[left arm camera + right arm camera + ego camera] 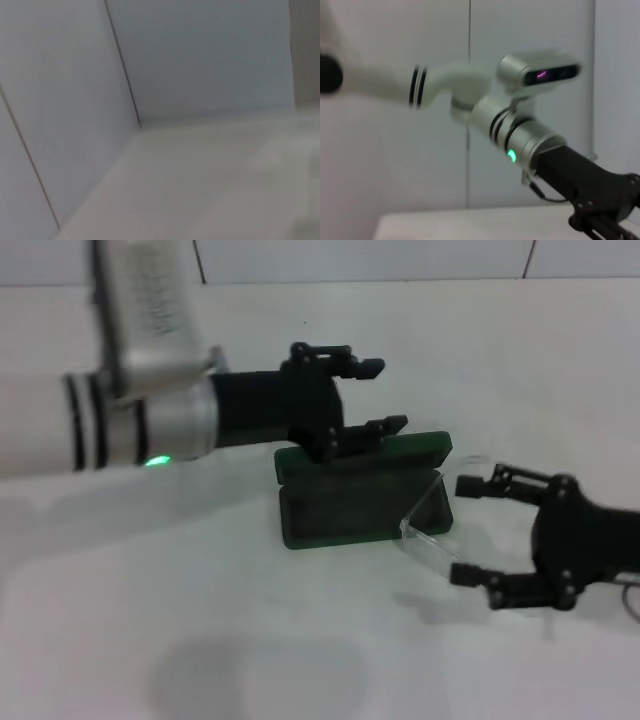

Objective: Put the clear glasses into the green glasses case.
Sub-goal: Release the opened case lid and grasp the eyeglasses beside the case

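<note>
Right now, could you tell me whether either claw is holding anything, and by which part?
Nothing is held. The left claw is open over the green glasses case lid; the right claw is open beside the clear glasses, which lean on the case's end.

No text, label, brand or number is readable on any object in these views.

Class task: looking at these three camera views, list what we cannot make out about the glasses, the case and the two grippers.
- Head view: the left gripper hides part of the green glasses case lid; lettering unseen.
- Head view: the clear glasses are faint; whether they rest inside the case is unclear.
- Left wrist view: only wall and table.
- Right wrist view: the right gripper, case and glasses are absent.
</note>
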You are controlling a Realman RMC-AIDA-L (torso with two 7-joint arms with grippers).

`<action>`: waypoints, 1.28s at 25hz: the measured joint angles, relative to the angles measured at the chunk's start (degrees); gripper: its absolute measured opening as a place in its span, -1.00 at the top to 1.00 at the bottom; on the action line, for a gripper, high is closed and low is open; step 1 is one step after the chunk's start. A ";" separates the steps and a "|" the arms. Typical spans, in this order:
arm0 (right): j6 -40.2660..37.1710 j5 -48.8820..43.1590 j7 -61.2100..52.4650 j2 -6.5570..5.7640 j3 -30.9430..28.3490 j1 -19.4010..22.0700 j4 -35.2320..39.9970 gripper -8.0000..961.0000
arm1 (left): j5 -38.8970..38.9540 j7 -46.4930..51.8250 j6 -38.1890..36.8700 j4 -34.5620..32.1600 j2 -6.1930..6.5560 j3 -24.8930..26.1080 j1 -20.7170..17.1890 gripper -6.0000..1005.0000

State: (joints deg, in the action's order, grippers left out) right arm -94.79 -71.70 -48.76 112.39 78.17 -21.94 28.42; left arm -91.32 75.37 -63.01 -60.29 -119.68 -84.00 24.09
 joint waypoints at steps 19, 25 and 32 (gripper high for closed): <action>-1.16 -57.04 -77.30 3.18 -0.92 -10.15 51.62 -0.72 | 35.04 -30.21 -17.29 27.14 0.20 8.60 -10.63 -0.22; -0.41 -63.80 -84.32 3.42 8.19 -13.76 51.48 -0.69 | 34.82 -30.46 -17.51 28.18 0.27 9.91 -9.65 -0.22; 6.41 -67.53 -90.12 3.61 19.14 -16.50 47.99 -0.67 | 34.71 -30.74 -18.05 28.11 0.27 9.91 -9.58 -0.22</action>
State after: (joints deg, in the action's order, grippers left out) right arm -88.37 -139.23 -138.87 116.00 97.31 -38.44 76.41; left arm -56.61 44.63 -81.06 -32.18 -119.41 -74.09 14.50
